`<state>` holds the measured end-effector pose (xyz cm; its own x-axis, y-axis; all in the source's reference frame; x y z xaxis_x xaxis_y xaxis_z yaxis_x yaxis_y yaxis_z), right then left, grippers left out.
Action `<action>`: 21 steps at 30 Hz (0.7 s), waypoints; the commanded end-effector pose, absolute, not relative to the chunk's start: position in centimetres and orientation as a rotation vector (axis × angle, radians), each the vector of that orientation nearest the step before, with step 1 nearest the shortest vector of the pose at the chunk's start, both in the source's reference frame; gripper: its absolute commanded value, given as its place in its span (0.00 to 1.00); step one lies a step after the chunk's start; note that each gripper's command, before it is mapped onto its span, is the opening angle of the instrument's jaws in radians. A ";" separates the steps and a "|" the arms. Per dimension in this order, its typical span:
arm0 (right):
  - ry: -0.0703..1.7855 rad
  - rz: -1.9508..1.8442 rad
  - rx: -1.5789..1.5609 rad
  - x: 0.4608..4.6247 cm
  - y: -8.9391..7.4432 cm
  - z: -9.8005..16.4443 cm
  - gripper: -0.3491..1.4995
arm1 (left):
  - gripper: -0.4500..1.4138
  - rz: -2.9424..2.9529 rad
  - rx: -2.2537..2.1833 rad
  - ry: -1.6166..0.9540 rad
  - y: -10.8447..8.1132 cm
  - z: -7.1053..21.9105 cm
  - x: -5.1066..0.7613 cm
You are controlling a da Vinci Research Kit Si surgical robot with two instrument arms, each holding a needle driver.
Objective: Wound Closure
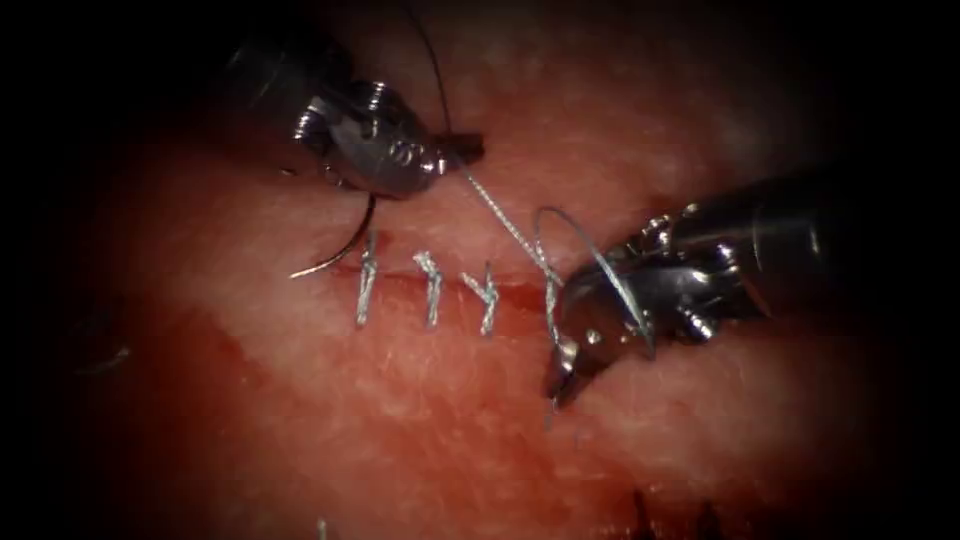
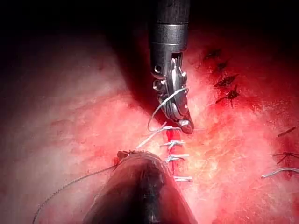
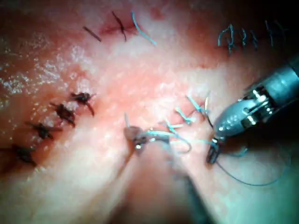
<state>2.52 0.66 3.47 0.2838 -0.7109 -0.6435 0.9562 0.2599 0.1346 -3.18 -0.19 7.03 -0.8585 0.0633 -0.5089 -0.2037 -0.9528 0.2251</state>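
The left tool, at about eleven o'clock from the cut, is clenched on the thread, which runs taut from its tip down to the rightmost stitch; the curved needle hangs below that tool's body, its point lying free on the tissue at the cut's left end, not in it. The right tool, at four o'clock from the cut, has a loop of thread over it, and I cannot tell how its tip stands (what it holds, if anything, is unclear). With four stitches across the cut, this looks like knot-tying, and whatever comes next calls for even tension without tearing the tissue.

Pink-red tissue, silvery-white thread
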 end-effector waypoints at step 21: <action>1.031 -0.503 0.715 2.32 0.7 3.1 0.00 | 0.00 2.887 -0.835 0.377 -1.8 6.0 -2.96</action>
<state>2.25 0.87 3.04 0.4524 0.0002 -0.8918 0.6430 0.6929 0.3264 -2.92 -1.81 5.91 -0.8415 0.0350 -0.5392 -0.1757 -0.9614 0.2119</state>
